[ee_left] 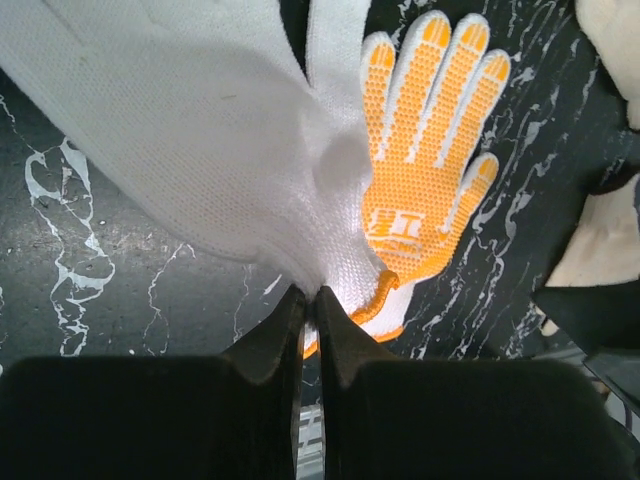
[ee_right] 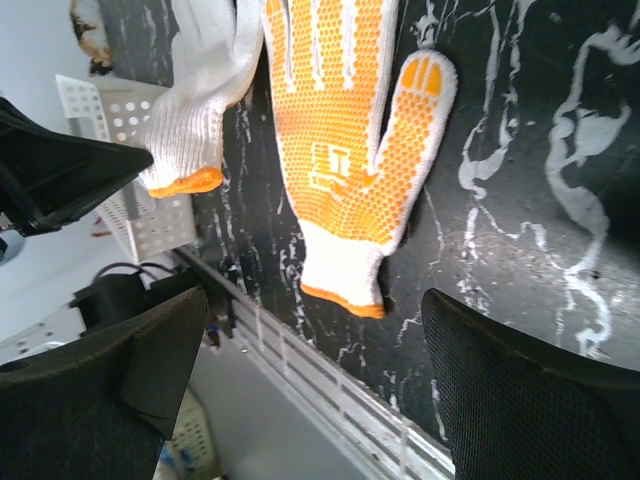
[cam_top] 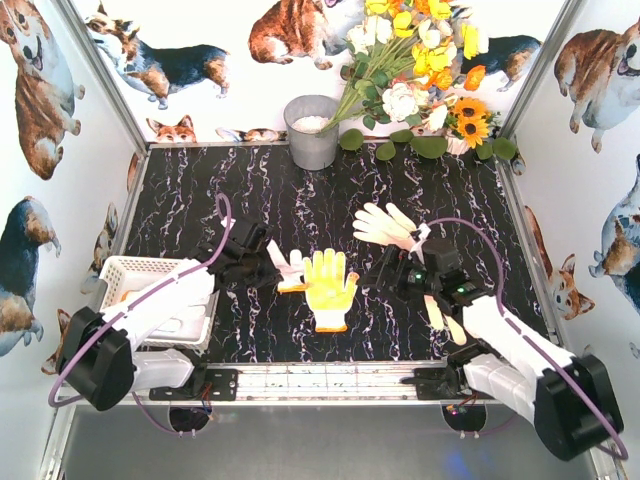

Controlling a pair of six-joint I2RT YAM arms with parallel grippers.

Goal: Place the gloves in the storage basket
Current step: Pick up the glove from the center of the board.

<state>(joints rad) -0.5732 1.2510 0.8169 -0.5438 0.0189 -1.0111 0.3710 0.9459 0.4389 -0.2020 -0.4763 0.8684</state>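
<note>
Sitting beneath left arm [cam_top: 165, 300], storage basket [cam_top: 125, 270], contents unclear; white glove [cam_top: 290, 266] outside

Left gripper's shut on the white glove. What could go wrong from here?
1. The left gripper pinches the white glove only by a fold near its cuff, so the limp fabric may slip on the lift.
2. That glove lies against the dotted glove, which may get dragged along.
3. The basket sits partly under the left arm, so the hanging glove may snag its rim.

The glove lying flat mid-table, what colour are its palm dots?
Orange, on the white knit glove; clearest in left wrist view.
</note>
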